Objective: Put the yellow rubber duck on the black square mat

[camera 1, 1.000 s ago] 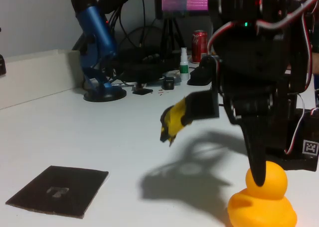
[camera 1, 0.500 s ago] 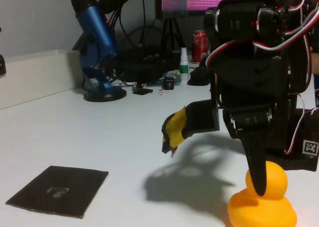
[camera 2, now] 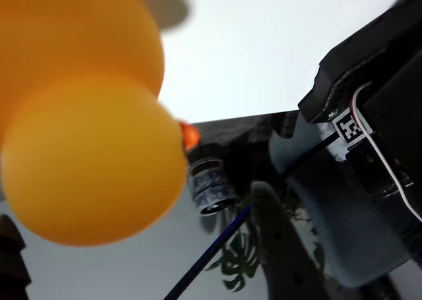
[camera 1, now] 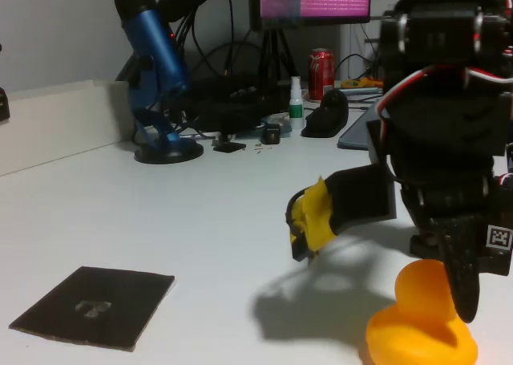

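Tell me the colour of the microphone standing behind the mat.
Glossy blue, with a black head; the microphone shows best in the fixed view.

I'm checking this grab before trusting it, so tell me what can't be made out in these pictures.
- Yellow rubber duck: in the fixed view its lower body is cut off by the bottom edge, and the dark finger covers its right side.
- Duck's eye: hidden in the blurred wrist view; the beak barely peeks out.
- Hand: open, but contact with the duck can't be judged.
- Black square mat: its pale centre mark is too small to read.
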Action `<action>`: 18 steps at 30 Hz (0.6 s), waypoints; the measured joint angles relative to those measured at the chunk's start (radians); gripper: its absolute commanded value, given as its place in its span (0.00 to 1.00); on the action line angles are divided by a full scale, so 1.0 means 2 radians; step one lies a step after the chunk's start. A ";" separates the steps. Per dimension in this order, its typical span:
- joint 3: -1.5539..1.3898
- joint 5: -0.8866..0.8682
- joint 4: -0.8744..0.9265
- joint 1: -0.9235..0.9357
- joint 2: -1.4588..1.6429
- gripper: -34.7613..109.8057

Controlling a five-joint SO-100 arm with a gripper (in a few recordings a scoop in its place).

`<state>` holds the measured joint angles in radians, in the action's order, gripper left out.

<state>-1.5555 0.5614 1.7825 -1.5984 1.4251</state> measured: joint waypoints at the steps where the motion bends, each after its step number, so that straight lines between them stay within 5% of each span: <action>1: 0.000 0.000 0.000 -0.001 0.000 0.52; 18: 0.000 0.000 0.000 0.019 -0.003 0.52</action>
<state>-1.5555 0.5614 1.7825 -1.5601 1.4189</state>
